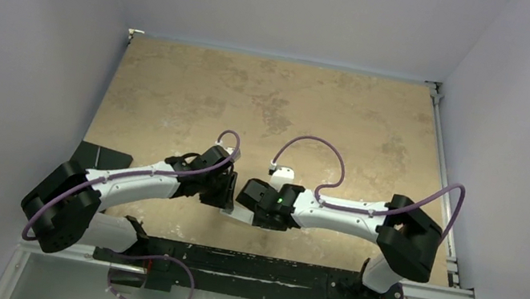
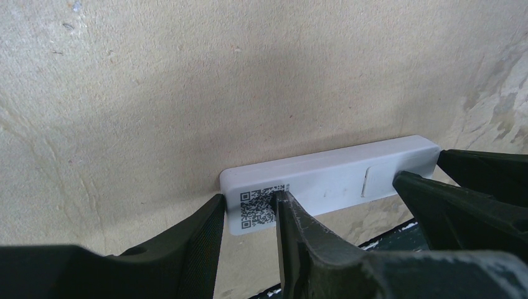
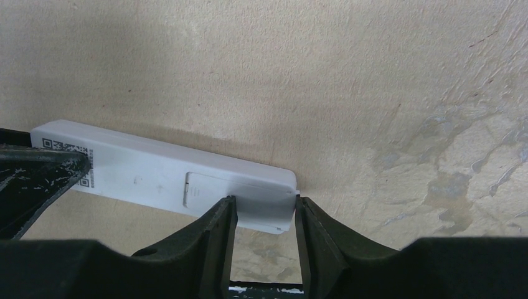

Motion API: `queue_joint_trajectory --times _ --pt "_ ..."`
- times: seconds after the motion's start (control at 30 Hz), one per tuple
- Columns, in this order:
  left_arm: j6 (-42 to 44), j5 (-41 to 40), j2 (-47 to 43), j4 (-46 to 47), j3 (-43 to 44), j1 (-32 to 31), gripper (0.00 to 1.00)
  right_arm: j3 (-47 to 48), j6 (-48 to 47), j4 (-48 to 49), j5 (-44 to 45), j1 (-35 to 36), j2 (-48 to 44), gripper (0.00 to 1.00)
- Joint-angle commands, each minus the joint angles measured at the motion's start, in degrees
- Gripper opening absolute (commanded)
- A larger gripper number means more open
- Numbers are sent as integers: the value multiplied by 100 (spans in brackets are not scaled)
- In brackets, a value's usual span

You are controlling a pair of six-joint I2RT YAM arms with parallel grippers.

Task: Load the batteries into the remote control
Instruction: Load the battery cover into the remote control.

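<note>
I see a mottled tan table — black flat piece at left edge; remote possibly resting, can't tell.
</note>
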Motion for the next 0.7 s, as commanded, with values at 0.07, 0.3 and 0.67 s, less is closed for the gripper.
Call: queue_joint_trajectory --times 0.07,0.3,0.67 --pt "-108 296 98 224 24 -121 34 139 -7 506 -180 13 194 45" --pt "-138 304 98 231 30 -136 34 97 10 601 -252 31 236 44" --pt "-163 313 109 245 38 -162 34 -52 28 853 -446 40 239 44"
